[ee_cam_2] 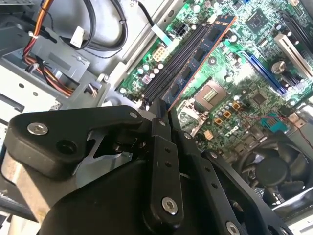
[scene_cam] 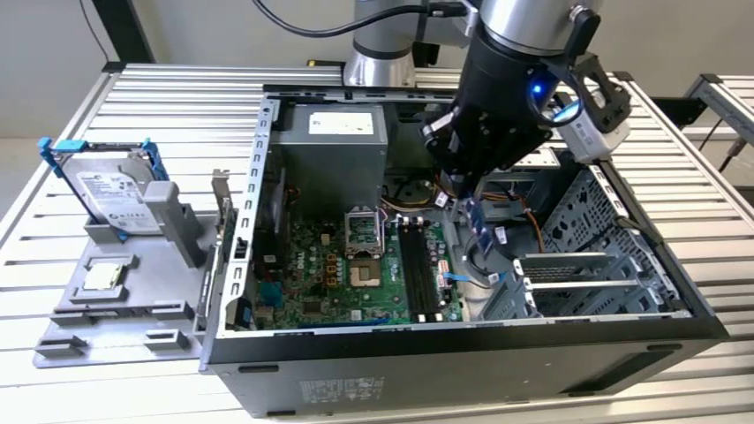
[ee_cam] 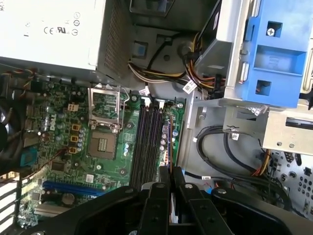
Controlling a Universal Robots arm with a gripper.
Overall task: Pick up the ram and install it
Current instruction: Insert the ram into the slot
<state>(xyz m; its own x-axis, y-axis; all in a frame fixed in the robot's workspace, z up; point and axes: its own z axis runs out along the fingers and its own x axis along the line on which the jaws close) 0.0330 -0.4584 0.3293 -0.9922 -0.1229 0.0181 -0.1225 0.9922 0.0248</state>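
We see the ram [ee_cam_2: 198,56], a thin blue stick with black chips, clamped edgewise in our pincer [ee_cam_2: 164,115] above the motherboard [ee_cam_2: 234,73].

Robotics lab, slatted aluminium workbench [scene_cam: 141,106], opened computer case [scene_cam: 471,353]

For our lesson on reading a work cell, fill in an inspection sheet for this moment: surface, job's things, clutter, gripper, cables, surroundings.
Surface: slatted metal table carrying an open computer case.
Job's things: ram held above the black memory slots on the green board, not yet seated.
Clutter: hard drive in a blue bracket and a small silver chip on a grey tray at the exterior view's left.
Gripper: gripper over the case, fingers shut on the ram's end.
Cables: orange and yellow bundle beside the power supply; black cable to the arm.
Surroundings: second slatted table at the exterior view's right.
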